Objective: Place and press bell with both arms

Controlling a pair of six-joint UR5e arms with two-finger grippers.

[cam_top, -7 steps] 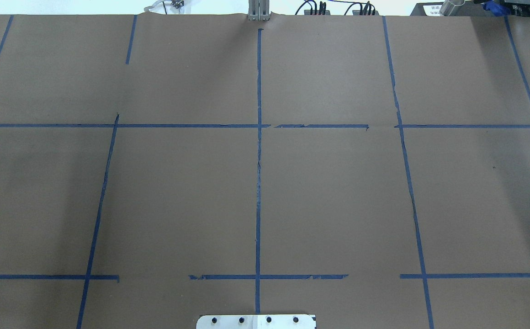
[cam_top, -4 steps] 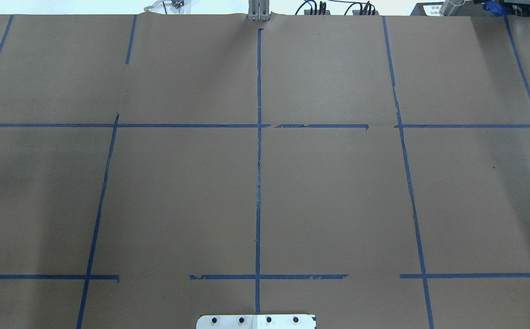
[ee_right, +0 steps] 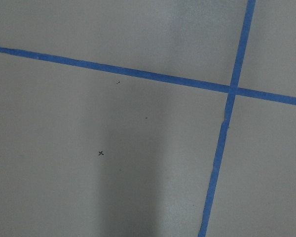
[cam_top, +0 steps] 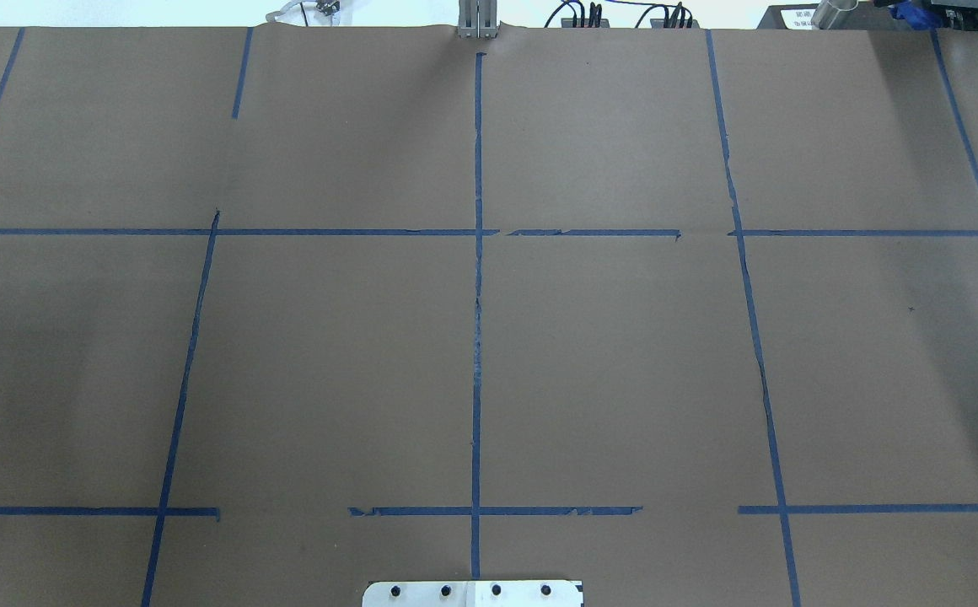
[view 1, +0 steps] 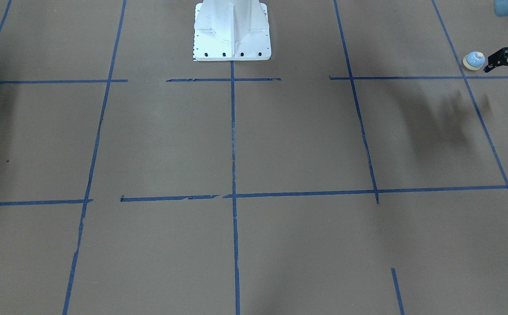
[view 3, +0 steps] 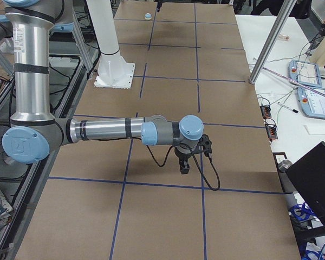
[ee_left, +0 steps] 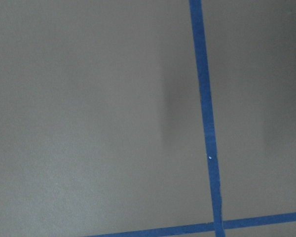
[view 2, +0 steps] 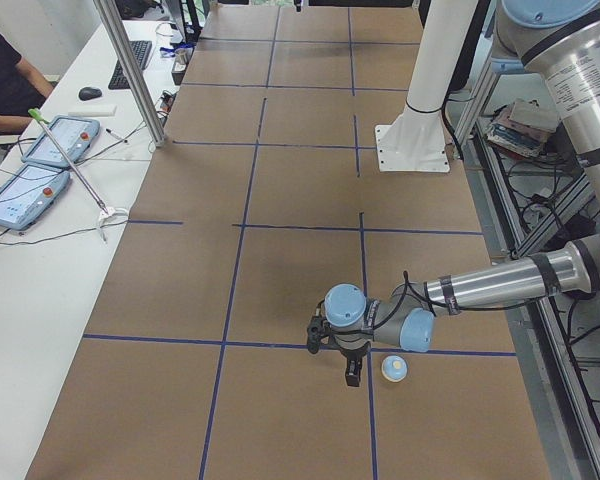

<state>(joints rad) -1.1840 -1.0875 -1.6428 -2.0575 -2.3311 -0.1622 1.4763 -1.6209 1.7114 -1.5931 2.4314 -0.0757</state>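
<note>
Both wrist views show only desk (cam_top: 624, 379) paper and blue tape (ee_left: 207, 123). The left jaws are cut off at the front view's 3 o'clock edge, but they stand wide open. The right jaws show only from the side, pointing down; they are wide open too. The bell (view 1: 473, 61) stands upright on the desk, just beside the left jaws at their 9 o'clock, not between them. One bell; two arms, the left arm (view 2: 490, 285) and the right arm (view 3: 103, 130).
</note>
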